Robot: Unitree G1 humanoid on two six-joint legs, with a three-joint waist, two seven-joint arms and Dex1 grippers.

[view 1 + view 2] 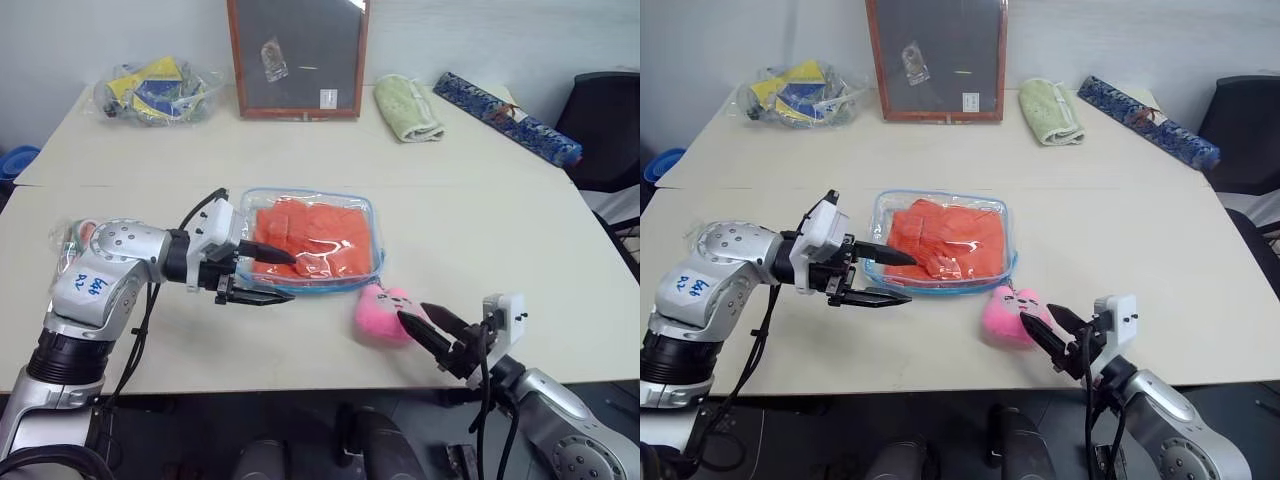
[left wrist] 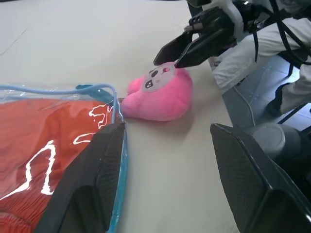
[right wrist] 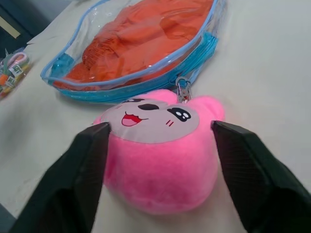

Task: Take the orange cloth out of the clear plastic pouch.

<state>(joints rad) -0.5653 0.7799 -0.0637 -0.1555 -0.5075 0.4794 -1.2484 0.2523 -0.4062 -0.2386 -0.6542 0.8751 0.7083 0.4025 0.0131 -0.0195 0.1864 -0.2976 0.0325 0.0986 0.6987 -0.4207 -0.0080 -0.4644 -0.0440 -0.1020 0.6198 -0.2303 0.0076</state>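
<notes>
**Ana:** Fingers first: how do they stand?

**Ben:** Both pairs are parted. The left gripper (image 1: 262,272) lies level at the pouch's nine o'clock edge, one finger over the plastic, the other beside the rim. The right gripper (image 1: 427,322) has its fingers spread on either side of the pink plush charm (image 3: 163,148), which sits loose in the gap; I cannot tell whether either finger touches it.

**Ana:** And the orange cloth?

**Ben:** The orange cloth (image 1: 315,240) is inside the clear plastic pouch (image 1: 372,213), folded and nearly filling it. The pouch lies flat at the middle of the worktop (image 1: 480,200), its blue edging visible all round.

**Ana:** Where is the charm relative to it?

**Ben:** At the pouch's five o'clock corner, clipped to it by a small metal clasp (image 3: 183,89).

**Ana:** Farther out?

**Ben:** From the pouch, a framed blackboard (image 1: 297,58) stands at twelve o'clock, a pale green towel (image 1: 406,107) at one, a blue patterned roll (image 1: 505,117) near two, and a clear bag of yellow and blue items (image 1: 155,88) at eleven.
</notes>
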